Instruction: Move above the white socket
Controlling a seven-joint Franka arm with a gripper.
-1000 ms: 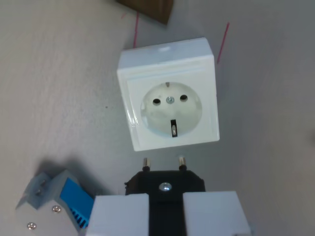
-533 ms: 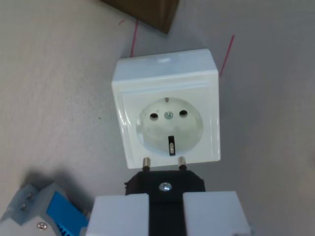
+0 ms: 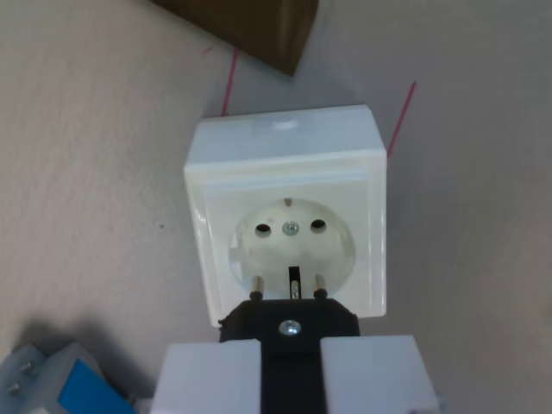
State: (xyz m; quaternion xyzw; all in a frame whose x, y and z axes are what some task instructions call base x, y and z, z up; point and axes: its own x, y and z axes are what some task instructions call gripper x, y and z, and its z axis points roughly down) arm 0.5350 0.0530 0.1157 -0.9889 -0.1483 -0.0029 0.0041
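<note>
White socket point(image 3: 289, 228) mid-frame on counter point(image 3: 86, 172); rigid glossy plastic, likely light, slippery. Pincer point(image 3: 291, 362) clenched on black plug point(image 3: 290, 321), pins overlapping recess edge. No grasping socket; hover only.

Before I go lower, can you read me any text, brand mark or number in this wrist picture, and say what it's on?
None can be read.
Square white plastic socket: no lettering visible on its face.
Black plug held in the white pincer: only a bare screw head, no marking.
Grey and blue part at the lower left: no label visible.
Brown block at the top: plain.
</note>
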